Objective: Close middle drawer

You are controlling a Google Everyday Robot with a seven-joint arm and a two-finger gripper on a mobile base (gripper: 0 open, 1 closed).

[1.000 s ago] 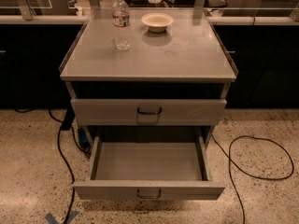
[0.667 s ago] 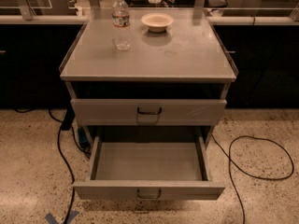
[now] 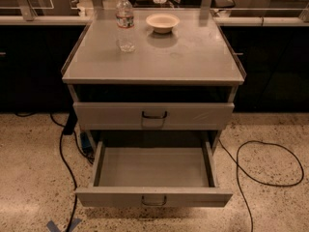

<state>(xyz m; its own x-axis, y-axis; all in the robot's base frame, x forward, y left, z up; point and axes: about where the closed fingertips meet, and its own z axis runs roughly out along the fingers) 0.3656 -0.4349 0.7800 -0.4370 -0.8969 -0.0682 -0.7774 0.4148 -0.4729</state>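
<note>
The middle drawer (image 3: 153, 168) is pulled far out of the grey metal cabinet. It is a deep, empty rectangular tray with a low wide front panel (image 3: 111, 197) and a small dark loop handle (image 3: 154, 200) at its centre, near the bottom of the view. Above it is a taller drawer front (image 3: 111, 116) with its own loop handle, standing slightly forward of a dark slot under the cabinet top. The gripper is not in view.
On the cabinet top (image 3: 193, 57) stand a clear water bottle (image 3: 125, 23) at the back left and a small white bowl (image 3: 162, 22) behind centre. Black cables lie on the speckled floor at the left (image 3: 65, 163) and right (image 3: 263, 178). Dark counters run behind.
</note>
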